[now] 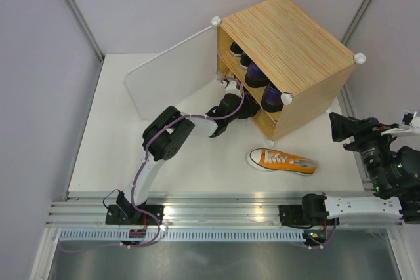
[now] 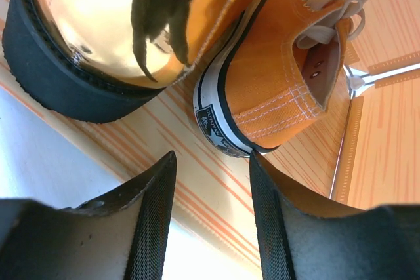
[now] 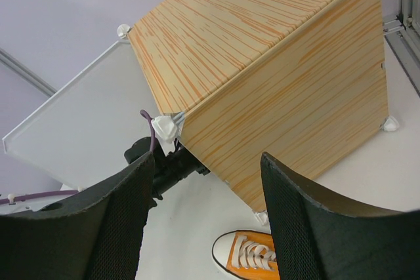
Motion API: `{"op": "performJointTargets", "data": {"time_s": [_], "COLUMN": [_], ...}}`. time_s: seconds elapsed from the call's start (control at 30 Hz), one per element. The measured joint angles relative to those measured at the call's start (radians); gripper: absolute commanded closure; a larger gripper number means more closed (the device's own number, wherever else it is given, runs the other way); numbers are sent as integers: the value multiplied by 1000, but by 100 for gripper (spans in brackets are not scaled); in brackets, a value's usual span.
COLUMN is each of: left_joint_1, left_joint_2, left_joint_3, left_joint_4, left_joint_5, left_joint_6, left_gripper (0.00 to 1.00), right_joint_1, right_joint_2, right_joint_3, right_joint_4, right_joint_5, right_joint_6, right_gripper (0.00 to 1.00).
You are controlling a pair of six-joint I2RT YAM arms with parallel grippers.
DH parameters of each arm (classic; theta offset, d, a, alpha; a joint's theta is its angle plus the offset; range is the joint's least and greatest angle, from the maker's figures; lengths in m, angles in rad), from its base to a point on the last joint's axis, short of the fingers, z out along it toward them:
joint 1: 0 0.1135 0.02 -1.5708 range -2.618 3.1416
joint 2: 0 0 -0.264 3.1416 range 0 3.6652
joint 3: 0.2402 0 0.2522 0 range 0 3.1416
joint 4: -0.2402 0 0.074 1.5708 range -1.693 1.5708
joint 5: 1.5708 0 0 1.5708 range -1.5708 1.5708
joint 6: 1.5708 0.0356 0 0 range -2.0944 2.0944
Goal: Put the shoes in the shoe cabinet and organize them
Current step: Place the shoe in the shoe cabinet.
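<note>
1. The door stands swung open at the left, so the front of the cabinet is free to reach.
2. The left gripper is inside the lower compartment, its fingers partly apart and holding nothing. Its arm fills much of that opening.
3. Just ahead of it on the cabinet floor stands a gold pump. To its right is an orange sneaker, heel toward the gripper. The two sit close together; I cannot tell whether they touch.
4. Dark shoes show their toes in a row at the front of the upper shelf. The nearer ones look purple. I cannot tell how many pairs are there.
5. The task looks mostly done. One loose sneaker, also orange, lies on its sole on the bench, near the cabinet's near corner but apart from it. It is the one shoe plainly left to stow. A second gold pump is not in view.
6. The right gripper hovers at the far right, wide open and empty, facing the cabinet's side and well apart from the loose sneaker.
7. The left arm blocks the lower opening. The cabinet's corner also stands between the right arm and that opening, so the last shoe would likely need a path round it.
</note>
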Motion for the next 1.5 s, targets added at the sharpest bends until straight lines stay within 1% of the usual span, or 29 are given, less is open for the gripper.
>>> {"op": "performJointTargets", "data": {"time_s": [0.27,0.4,0.8,1.03,1.2,1.5], "left_joint_1": [11,16,21,24,25,26], "left_joint_2": [29,31,39,28,-6,-123], "left_joint_3": [43,61,75,22,-27,-196], "left_joint_4": [-7,-38,-51,37,50,69], "left_joint_5": [8,23,50,64,84,128], "left_joint_6": [-37,-48,-62,-86,-85,-86], "left_gripper": [38,38,37,34,34,35], "right_joint_1": [19,28,41,42,43,43], "right_joint_2": [-16,-25,-35,-35,-35,-31], "right_joint_3": [-2,-2,-10,-10,-10,-10], "right_joint_4": [0,0,0,0,0,-23], "right_joint_5": [21,32,45,44,34,9], "right_joint_6": [0,0,0,2,16,56], "right_gripper": [30,30,31,32,33,34]}}
